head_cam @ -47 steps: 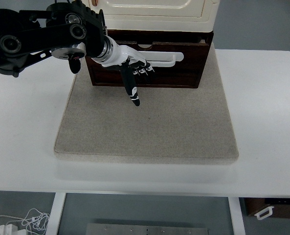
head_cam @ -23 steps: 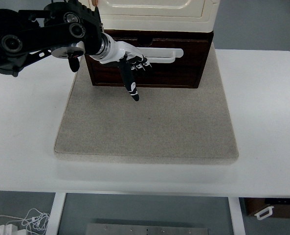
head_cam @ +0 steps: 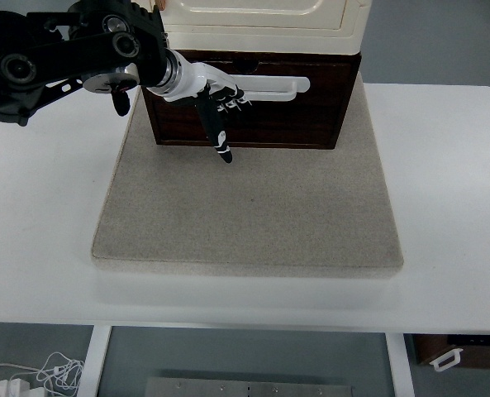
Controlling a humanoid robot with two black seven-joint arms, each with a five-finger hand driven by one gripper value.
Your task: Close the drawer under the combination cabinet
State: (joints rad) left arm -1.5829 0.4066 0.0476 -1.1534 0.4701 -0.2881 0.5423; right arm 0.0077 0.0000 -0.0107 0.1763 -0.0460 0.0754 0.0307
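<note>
A cream combination cabinet (head_cam: 265,21) stands at the far middle of the table on a grey mat (head_cam: 249,207). Under it is a dark wooden drawer (head_cam: 294,112) with a white bar handle (head_cam: 273,87), its front only slightly forward of the cabinet. My left hand (head_cam: 216,103) comes in from the left and rests its open fingers against the drawer front at the handle's left end, thumb pointing down. It holds nothing. The right arm is out of view.
The white table (head_cam: 451,207) extends to both sides of the mat. Below the near edge are table legs, a white cable (head_cam: 30,376) at the lower left and a dark box (head_cam: 463,351) at the lower right.
My left hand has moved away from me, and the drawer front has slid back toward the cabinet with it.
</note>
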